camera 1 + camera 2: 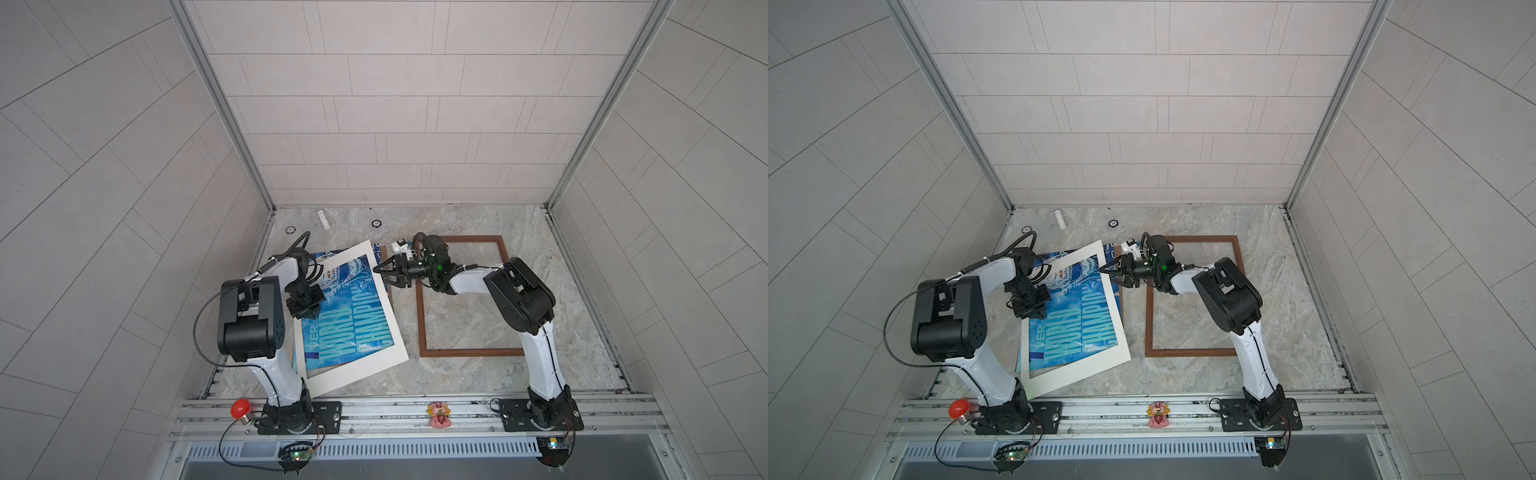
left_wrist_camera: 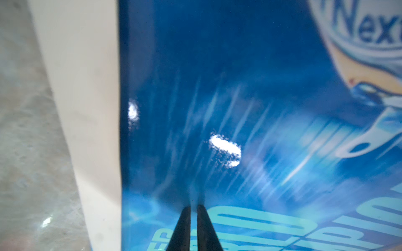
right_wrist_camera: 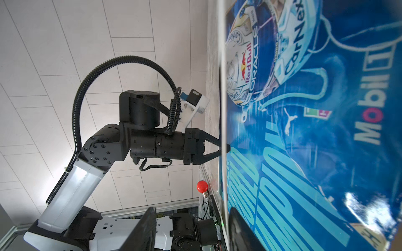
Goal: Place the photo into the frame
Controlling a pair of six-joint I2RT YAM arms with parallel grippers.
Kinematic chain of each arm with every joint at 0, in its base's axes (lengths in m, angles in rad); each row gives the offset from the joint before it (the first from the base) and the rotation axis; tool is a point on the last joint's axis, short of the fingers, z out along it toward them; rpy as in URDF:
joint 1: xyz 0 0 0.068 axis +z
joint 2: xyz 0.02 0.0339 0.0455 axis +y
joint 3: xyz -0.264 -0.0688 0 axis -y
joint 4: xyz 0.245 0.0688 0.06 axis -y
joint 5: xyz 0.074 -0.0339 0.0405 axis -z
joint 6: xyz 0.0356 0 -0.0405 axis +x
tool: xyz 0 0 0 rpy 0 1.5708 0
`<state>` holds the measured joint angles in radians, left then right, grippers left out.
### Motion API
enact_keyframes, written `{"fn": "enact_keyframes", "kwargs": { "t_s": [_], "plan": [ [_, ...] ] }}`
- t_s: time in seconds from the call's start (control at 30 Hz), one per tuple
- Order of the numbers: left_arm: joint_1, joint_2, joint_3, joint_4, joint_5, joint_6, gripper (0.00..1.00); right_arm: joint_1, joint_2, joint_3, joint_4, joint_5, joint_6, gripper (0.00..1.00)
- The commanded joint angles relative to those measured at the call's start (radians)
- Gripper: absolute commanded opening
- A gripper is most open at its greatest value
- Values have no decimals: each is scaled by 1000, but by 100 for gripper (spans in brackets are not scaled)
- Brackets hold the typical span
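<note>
Jaws first: on the left gripper (image 2: 193, 209) we see them drawn almost together, only a thin slit between the two black fingertips, with nothing caught in it. Those tips reach down through the window of the cream-white mat (image 1: 357, 374) and rest on the photo (image 1: 349, 320), at the edge of the pale teal lettering. On the right gripper (image 1: 380, 275) the jaws stand partly apart, straddling the mat's right-hand edge near its far corner. In the right wrist view the mat shows edge-on as a thin line between the two dark fingers, closer to one of them, and we cannot tell whether either finger touches it.

We find the photo lying on the left half of the worktop (image 1: 582, 291), blue face up, helmet picture toward the back wall and "WORLD CHAMPION" toward the arm bases. The mat sits over it but turned askew, so blue corners of the photo stick out past the mat's border at the far left and at the near left. The frame (image 1: 469, 353) lies flat on the right half of the worktop, just beside the mat and apart from the photo, with marble surface showing through its opening. The right arm (image 1: 519, 299) reaches across the frame's far left corner.
</note>
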<state>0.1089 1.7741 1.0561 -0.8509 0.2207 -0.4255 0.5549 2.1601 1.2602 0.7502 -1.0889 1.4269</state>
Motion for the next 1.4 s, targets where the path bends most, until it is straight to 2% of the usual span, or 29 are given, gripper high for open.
{"fn": "enact_keyframes", "kwargs": {
  "t_s": [0.0, 0.2, 0.37, 0.57, 0.67, 0.7, 0.8, 0.87, 0.93, 1.13, 1.27, 1.37],
  "plan": [
    [-21, 82, -51, 57, 55, 13, 13, 20, 11, 8, 39, -19, 20, 49],
    [-28, 80, -51, 60, 64, 18, 12, 61, -21, 47, -216, -10, -185, 51],
    [-35, 83, -48, 62, 74, 21, 12, 83, -31, 67, -224, -7, -190, 50],
    [-37, 66, -46, 61, 76, 20, 11, 85, -43, 74, -252, 4, -207, 26],
    [-37, 43, -43, 61, 104, 9, 11, 85, -65, 87, -346, 13, -275, 16],
    [-37, 33, -34, 53, 110, 8, 11, 85, -75, 96, -395, 21, -311, 9],
    [-38, -9, -2, 25, 127, 7, 11, 86, -104, 134, -586, 59, -451, 0],
    [-37, -39, 31, -3, 141, 6, 12, 87, -121, 186, -778, 101, -589, 0],
    [-37, -73, 69, -36, 165, 5, 17, 87, -147, 206, -871, 136, -660, 0],
    [-37, -210, 171, -163, 234, 4, 36, 85, -274, 191, -901, 194, -681, 0],
    [-35, -344, 232, -234, 210, 23, 39, 72, -372, 186, -905, 175, -642, 0],
    [-35, -420, 269, -234, 223, -6, 40, 49, -450, 172, -898, 146, -590, 0]
  ]
}}
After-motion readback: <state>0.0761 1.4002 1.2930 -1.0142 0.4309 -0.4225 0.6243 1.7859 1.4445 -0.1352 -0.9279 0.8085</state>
